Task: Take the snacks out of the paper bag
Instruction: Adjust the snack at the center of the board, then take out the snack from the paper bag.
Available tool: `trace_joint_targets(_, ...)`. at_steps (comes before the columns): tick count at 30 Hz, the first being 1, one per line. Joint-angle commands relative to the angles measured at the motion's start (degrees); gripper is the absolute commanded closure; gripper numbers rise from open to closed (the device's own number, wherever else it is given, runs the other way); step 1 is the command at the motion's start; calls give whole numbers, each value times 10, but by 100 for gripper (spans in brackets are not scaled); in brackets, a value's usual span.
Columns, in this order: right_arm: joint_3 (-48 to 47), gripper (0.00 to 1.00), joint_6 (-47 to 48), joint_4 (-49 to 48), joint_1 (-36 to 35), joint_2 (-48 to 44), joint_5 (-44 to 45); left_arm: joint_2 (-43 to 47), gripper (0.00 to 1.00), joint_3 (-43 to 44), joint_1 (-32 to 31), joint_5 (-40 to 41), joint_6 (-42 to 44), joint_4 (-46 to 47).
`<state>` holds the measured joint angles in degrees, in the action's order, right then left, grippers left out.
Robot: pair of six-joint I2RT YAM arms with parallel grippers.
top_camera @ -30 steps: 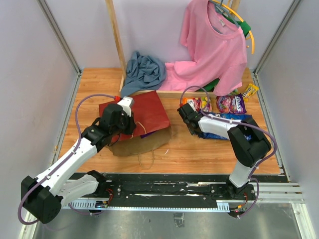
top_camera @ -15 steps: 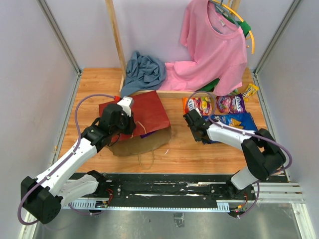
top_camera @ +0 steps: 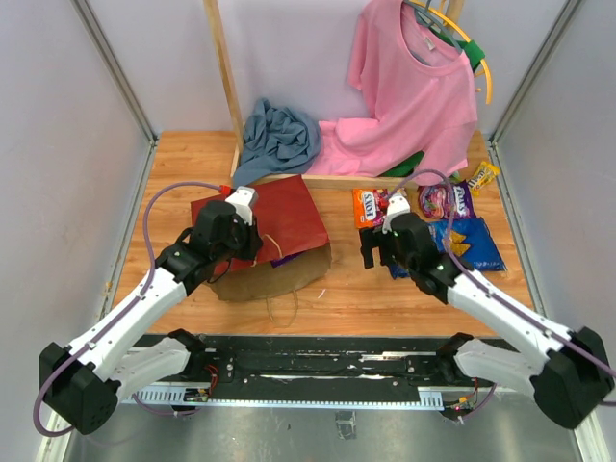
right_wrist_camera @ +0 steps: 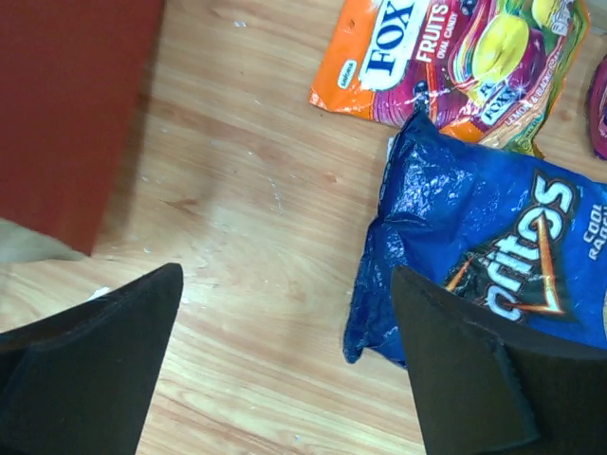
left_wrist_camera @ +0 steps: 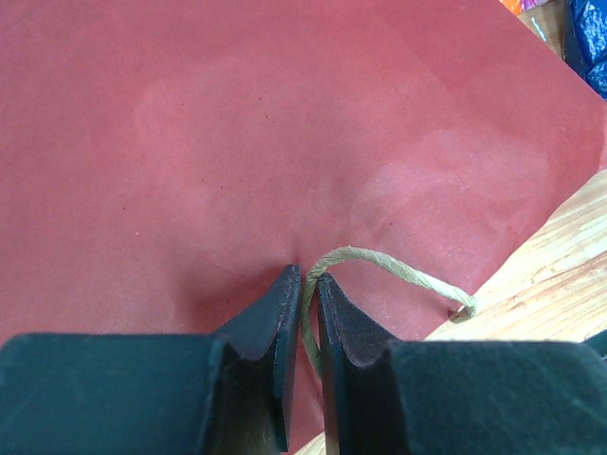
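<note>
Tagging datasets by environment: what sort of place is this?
Probably a lab robot cell, not a home: wooden table boxed in by grey panels, with staged props like a hung pink shirt and Doritos bag.

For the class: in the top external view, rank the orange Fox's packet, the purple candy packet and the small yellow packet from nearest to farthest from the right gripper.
1. orange Fox's packet, just behind the right gripper.
2. purple candy packet, behind it and further right.
3. yellow packet, at the far back right.
</note>
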<state>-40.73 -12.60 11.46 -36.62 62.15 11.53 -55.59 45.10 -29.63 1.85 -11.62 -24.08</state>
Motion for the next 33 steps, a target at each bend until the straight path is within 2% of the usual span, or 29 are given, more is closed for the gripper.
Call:
trace_joint_targets(1, 85, 1, -37, -136, -8, -92, -41, 13, 82, 4, 5, 3, 4, 6)
trace_joint_targets(3, 140, 2, -113, -189, -5, -126, -1, 14, 82, 3, 5, 3, 4, 7)
trace_joint_targets(6, 172, 2, -153, -252, 7, -152, -62, 16, 82, 3, 5, 0, 3, 7)
trace_joint_targets(11, 175, 1, -214, -256, -7, -165, -58, 20, 82, 2, 5, 1, 3, 8)
trace_joint_targets(15, 195, 1, -238, -299, -59, -170, -12, 21, 82, 2, 5, 0, 3, 8)
trace_joint_targets(20, 194, 1, -250, -330, -127, -133, 41, 19, 82, 2, 6, -3, 3, 9)
trace_joint_targets(33, 202, 1, -290, -510, -222, -7, 35, 6, 82, 4, 6, 3, 2, 8)
